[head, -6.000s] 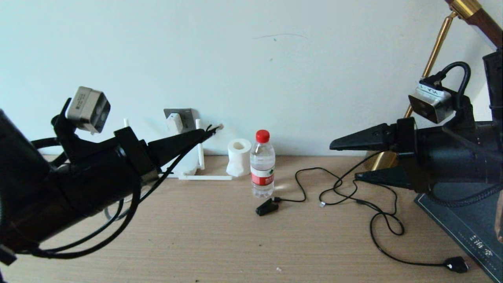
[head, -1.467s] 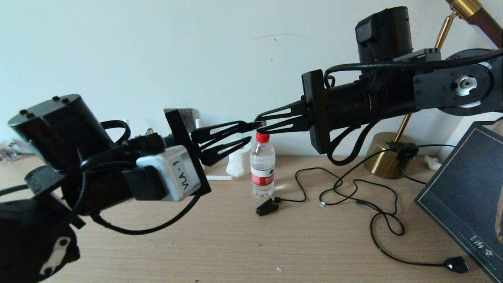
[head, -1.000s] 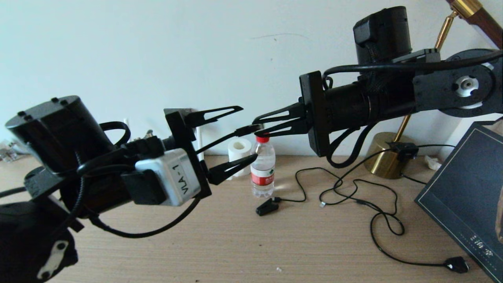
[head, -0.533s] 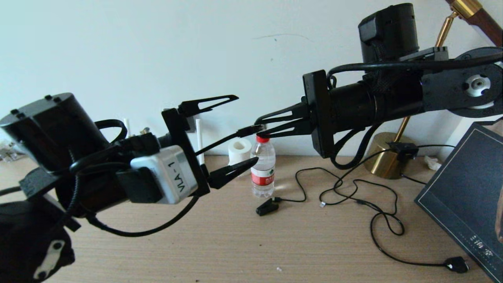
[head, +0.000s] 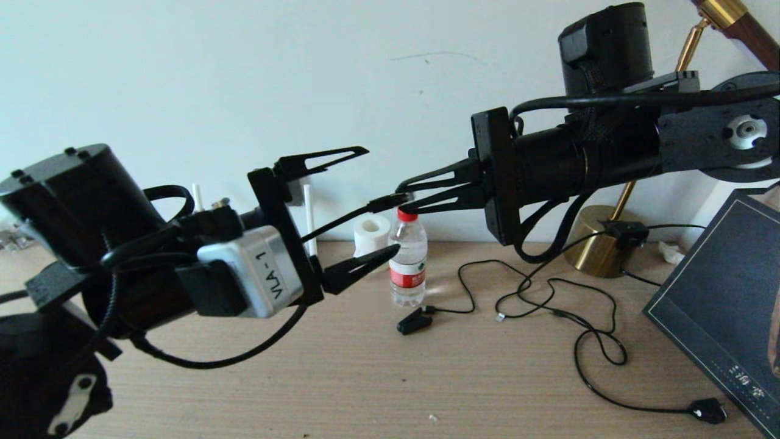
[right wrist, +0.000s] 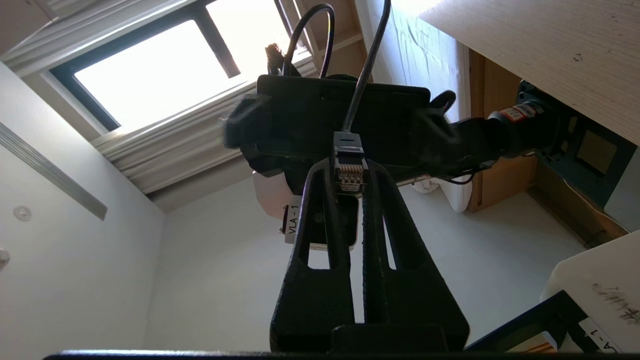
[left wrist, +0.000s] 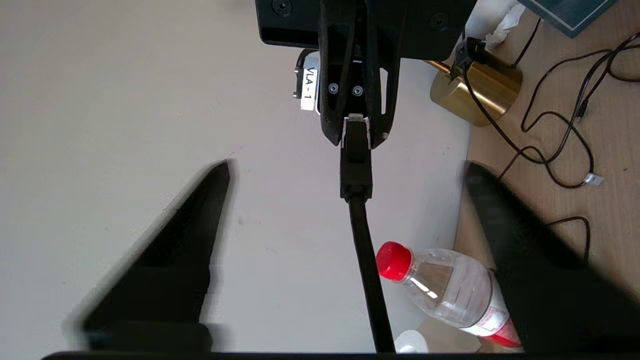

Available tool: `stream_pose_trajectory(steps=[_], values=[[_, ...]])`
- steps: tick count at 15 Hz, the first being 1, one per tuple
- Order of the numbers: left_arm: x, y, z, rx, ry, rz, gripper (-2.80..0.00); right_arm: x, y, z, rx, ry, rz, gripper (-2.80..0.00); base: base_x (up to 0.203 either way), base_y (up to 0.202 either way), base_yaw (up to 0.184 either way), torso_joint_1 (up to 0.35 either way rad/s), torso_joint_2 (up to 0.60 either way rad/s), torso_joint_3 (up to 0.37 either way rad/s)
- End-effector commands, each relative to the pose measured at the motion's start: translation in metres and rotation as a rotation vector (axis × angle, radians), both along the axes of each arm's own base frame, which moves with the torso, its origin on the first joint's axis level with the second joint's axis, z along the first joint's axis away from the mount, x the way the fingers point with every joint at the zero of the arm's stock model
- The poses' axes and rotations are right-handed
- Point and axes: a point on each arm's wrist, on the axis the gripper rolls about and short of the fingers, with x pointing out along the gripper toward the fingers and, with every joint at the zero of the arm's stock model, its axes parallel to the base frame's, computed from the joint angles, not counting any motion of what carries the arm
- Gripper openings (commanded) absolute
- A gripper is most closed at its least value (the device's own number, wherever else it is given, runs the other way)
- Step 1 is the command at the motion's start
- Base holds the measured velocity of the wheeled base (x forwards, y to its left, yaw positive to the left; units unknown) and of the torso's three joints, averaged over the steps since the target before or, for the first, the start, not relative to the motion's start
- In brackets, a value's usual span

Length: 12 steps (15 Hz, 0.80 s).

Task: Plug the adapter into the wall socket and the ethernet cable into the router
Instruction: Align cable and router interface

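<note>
A pale wall is backing a wooden surface (head: 365,378) strewn with loose wires. Above the water bottle (head: 407,256), the ethernet cable (head: 341,221) is hanging in mid-air, its booted plug (left wrist: 356,160) pinched in the right claw (head: 407,199), whose fingers are pressed together on the plug's clear tip. The cable is running from there back between the fingers of the left claw (head: 372,201), which is spread wide around it and touching nothing, so the hand-over looks unfinished.

The router is mostly hidden behind the left arm; only two white antennas are showing, left of the bottle against the wall. The wall socket is barely peeking out just above the right antenna, and the adapter is not visible.

To do this step well, the left claw should probably be closing on the cable behind the plug before the right claw lets go. The right claw is gripping very near the plug's end, so the contacts and latch need checking against the port's orientation before pushing. A slow, straight push seems wise, since the light router may be sliding toward the wall. The toilet roll (head: 370,233) and bottle are standing close to the path and could tip.
</note>
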Motion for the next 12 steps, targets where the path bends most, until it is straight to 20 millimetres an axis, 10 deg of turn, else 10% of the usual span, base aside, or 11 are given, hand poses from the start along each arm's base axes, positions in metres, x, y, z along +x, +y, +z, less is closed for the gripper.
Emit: stream_pose_trajectory(steps=[1, 12], values=[[-0.0007, 0.0003, 0.0, 0.001, -0.009, -0.003, -2.8, -0.0002, -0.0001, 0.0, 0.001, 0.01, 0.004, -2.8, 0.0, 0.0, 0.0, 0.0, 0.0, 0.0], [-0.0029, -0.0008, -0.0039, 0.009, 0.004, -0.011, -2.8, 0.0007, 0.0011, -0.0011, 0.0, 0.012, 0.005, -2.8, 0.0, 0.0, 0.0, 0.0, 0.0, 0.0]])
